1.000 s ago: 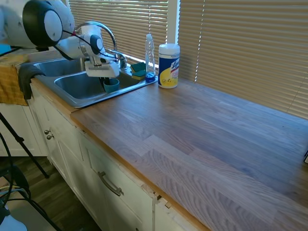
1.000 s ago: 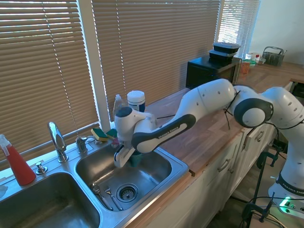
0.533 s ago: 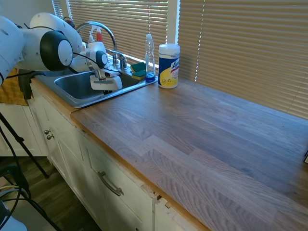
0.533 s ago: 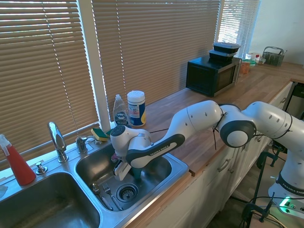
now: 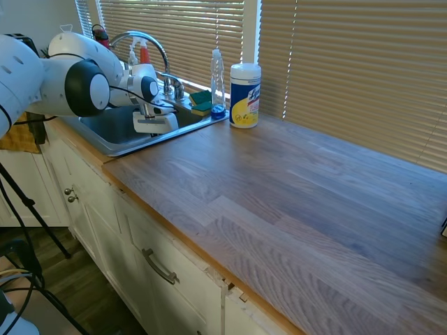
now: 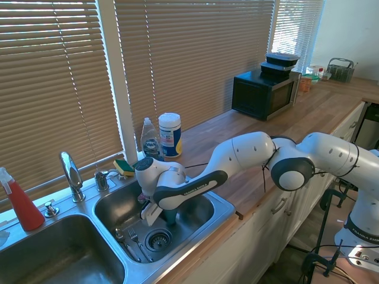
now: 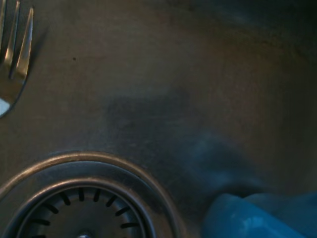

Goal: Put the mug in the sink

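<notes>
The teal mug is low inside the right basin of the steel sink, close to the basin floor and beside the drain. My gripper reaches down into the basin from above and is shut on the mug. The wrist view shows the mug's teal edge just above the sink bottom, near the drain ring. In the first exterior view the sink's front rim hides the mug.
Some cutlery lies on the basin floor, and a fork shows in the wrist view. The faucet stands behind the basins. A sponge, soap bottle and white canister stand at the sink's far corner. A red spray bottle stands left.
The arm has lowered the mug from above the rim deep into the right basin. In the last half second it sank only slightly.
</notes>
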Tool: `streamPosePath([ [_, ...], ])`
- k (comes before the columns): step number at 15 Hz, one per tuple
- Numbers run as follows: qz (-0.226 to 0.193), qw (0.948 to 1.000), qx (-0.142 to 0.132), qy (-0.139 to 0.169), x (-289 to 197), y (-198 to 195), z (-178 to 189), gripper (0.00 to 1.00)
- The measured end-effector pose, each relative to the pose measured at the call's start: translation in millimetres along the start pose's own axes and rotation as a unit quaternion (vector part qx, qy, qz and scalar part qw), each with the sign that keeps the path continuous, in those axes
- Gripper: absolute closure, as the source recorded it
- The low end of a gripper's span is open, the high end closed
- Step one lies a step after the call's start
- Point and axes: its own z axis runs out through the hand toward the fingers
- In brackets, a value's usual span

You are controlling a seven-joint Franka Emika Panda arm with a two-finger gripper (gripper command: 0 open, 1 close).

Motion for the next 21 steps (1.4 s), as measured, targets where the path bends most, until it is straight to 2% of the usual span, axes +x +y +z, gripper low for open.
streamPosePath([
  [16,0.003,1.0000,0.005,0.001,22.4,6.5,-7.4,0.00],
  [21,0.009,0.9998,0.017,0.008,31.6,9.9,-49.6,0.00],
])
